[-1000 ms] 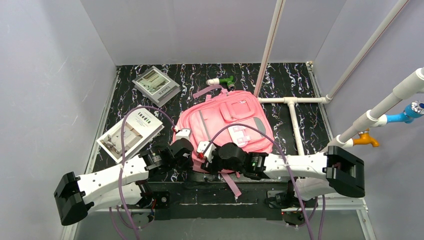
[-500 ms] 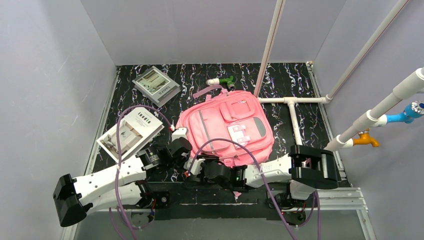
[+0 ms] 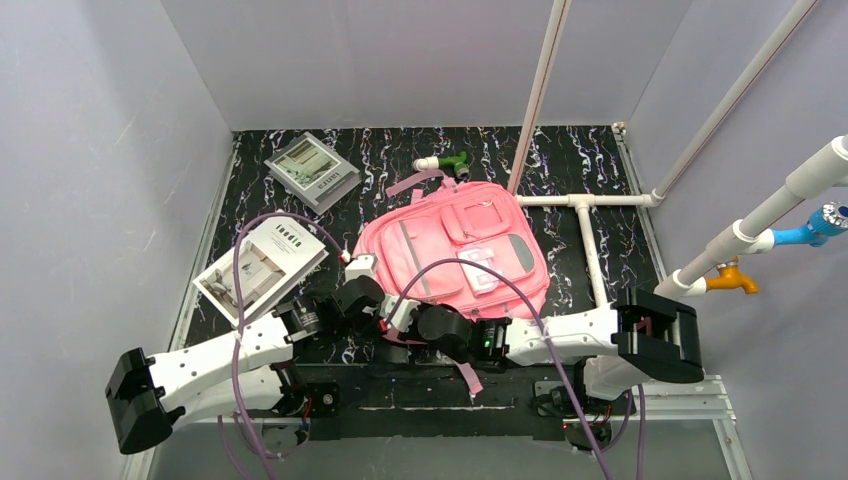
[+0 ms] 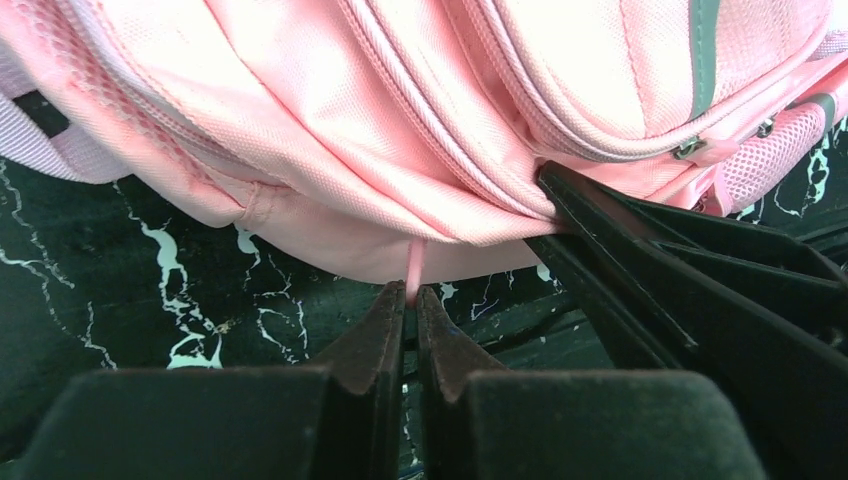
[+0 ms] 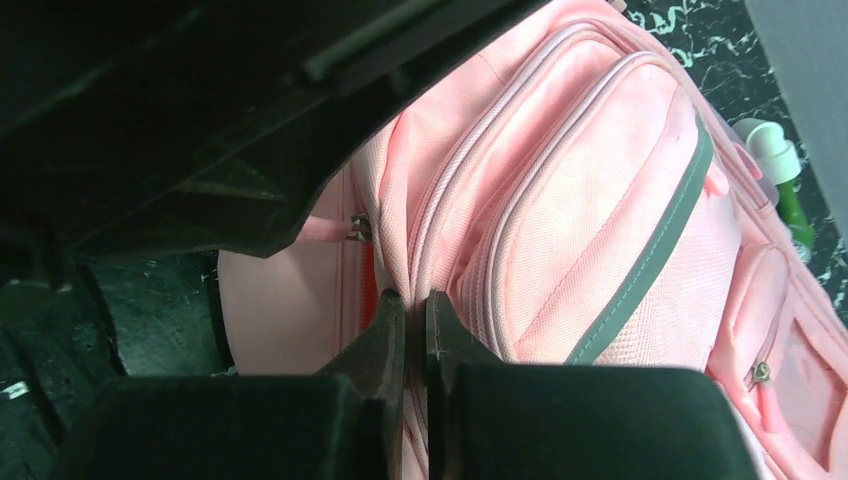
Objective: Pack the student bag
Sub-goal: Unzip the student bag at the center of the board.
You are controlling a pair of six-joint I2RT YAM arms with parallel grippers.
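The pink student bag [image 3: 450, 250] lies flat on the black marbled table, front pockets up. My left gripper [image 3: 373, 318] is at the bag's near-left edge. In the left wrist view it [image 4: 411, 292] is shut on a thin pink pull cord [image 4: 414, 262] hanging from the bag [image 4: 330, 110]. Right beside it, my right gripper [image 3: 397, 320] is shut on a fold of the bag's pink fabric [image 5: 430, 240] by the zipper seam, as the right wrist view [image 5: 416, 298] shows. The right gripper's black fingers [image 4: 650, 260] also press against the bag in the left wrist view.
A grey book [image 3: 312, 172] lies at the back left and a white booklet [image 3: 262, 262] left of the bag. A green tap with a white pipe fitting sits behind the bag. White pipes [image 3: 588, 235] run along the right, with blue and orange taps [image 3: 735, 275] beyond.
My right gripper has stayed in nearly the same place by the bag's near edge, and its jaws have closed from open onto the bag's fabric. The left gripper has kept its grip and barely moved.
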